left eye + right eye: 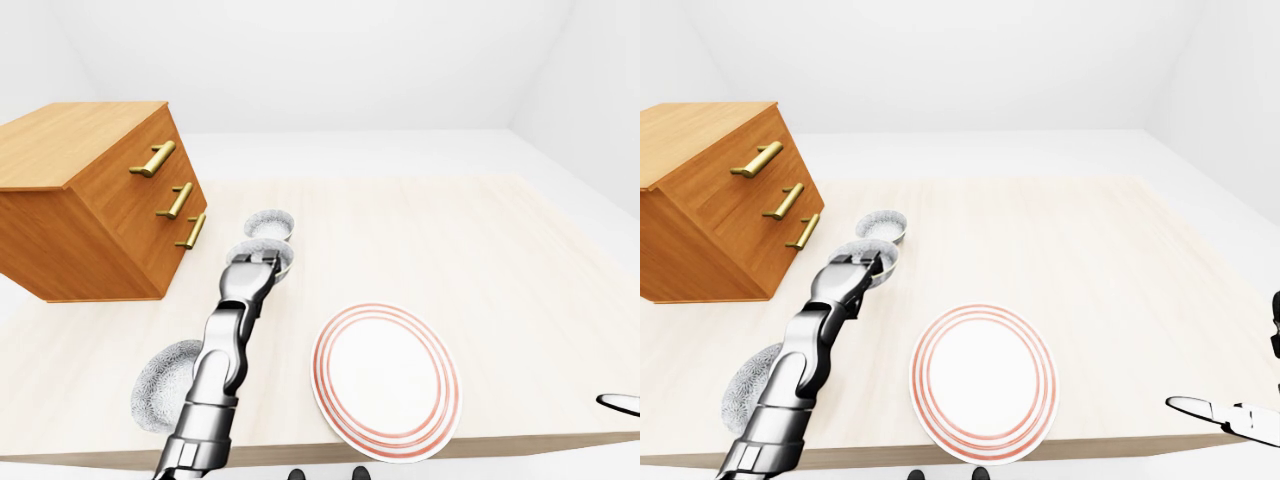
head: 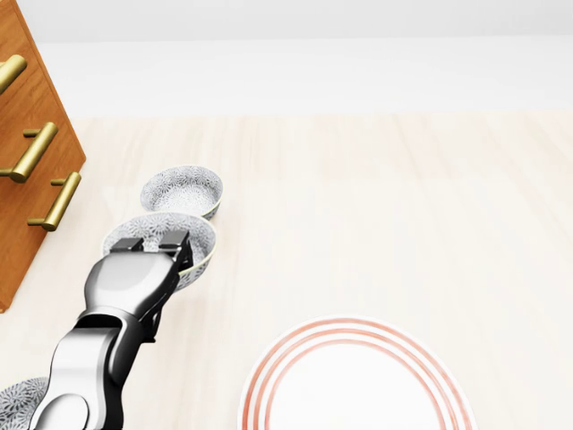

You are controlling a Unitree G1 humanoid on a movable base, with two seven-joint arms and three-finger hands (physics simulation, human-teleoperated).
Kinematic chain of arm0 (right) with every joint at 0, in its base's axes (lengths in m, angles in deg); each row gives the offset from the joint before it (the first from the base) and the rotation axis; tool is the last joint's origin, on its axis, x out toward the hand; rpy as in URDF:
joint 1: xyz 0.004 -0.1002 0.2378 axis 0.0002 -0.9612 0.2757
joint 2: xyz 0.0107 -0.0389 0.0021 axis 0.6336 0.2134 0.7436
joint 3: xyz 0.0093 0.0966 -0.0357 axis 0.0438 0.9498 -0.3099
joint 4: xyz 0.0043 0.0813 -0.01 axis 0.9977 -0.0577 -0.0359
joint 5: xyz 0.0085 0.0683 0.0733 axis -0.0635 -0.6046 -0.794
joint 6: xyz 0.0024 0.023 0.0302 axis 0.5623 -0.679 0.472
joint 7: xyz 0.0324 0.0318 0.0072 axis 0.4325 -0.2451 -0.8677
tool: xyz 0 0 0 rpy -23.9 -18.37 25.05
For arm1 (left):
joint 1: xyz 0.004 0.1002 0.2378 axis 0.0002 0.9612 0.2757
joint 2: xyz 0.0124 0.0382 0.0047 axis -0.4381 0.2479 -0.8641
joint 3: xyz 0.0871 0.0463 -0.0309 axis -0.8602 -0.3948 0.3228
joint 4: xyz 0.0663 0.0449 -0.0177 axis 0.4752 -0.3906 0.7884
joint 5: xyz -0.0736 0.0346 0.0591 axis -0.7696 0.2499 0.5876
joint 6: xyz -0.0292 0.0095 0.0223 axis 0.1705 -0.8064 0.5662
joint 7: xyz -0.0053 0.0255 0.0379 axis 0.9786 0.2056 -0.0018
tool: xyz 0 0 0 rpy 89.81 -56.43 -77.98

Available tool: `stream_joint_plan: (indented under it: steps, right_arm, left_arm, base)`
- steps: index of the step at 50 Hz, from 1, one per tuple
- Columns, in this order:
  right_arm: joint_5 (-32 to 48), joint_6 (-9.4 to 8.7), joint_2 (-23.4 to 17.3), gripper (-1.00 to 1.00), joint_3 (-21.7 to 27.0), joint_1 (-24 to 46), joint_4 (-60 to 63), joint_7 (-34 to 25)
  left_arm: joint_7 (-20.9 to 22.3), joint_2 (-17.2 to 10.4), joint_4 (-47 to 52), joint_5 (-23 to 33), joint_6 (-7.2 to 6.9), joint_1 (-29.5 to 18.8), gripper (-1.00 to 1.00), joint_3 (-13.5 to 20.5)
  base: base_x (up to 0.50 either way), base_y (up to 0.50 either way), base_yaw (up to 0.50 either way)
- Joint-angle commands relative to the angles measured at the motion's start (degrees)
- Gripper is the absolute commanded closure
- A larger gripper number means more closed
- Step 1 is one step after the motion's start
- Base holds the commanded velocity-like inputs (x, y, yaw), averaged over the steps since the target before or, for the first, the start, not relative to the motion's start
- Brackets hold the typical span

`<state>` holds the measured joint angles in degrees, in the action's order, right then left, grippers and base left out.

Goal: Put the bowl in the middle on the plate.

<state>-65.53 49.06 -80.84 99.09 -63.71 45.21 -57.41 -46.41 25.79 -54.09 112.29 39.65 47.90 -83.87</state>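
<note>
The middle bowl (image 2: 163,231), grey-patterned inside and out, is off the table, its rim gripped by my left hand (image 2: 154,244). Seen from the head, it overlaps the lower edge of the far bowl (image 2: 183,191). The near bowl (image 1: 165,372) rests beside my left forearm, at the lower left of the left-eye view. The white plate (image 2: 269,367) with red rings lies to the lower right of the hand, some way apart from it. A sliver of my right hand (image 1: 1225,415) shows at the right-eye view's lower right edge, its fingers unclear.
A wooden drawer cabinet (image 1: 90,200) with brass handles stands at the table's left, close to the bowls. The table's near edge (image 1: 420,462) runs just below the plate. Pale wood tabletop stretches to the right of the plate.
</note>
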Motion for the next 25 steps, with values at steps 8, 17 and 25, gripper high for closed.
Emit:
stream_joint_plan:
  steps: [8, 17, 25]
  right_arm:
    - [0.29, 0.0, 0.02, -1.0, -0.21, -0.03, -0.64, -0.1]
    - [0.47, 0.0, -0.03, -1.0, -0.27, -0.03, -0.94, -0.21]
    - [0.64, 0.0, -0.07, -1.0, -0.1, -0.03, -0.62, -0.36]
  left_arm:
    - [7.82, 3.8, 15.89, 6.14, 0.0, 3.63, 1.0, -2.27]
    - [10.79, 5.97, 22.42, 7.03, 0.0, 4.95, 1.0, -3.91]
    - [11.6, 7.91, 26.59, 6.54, 0.68, 6.65, 1.0, -6.33]
  base:
    - [0.0, 0.0, 0.0]
    - [0.0, 0.0, 0.0]
    - [0.0, 0.0, 0.0]
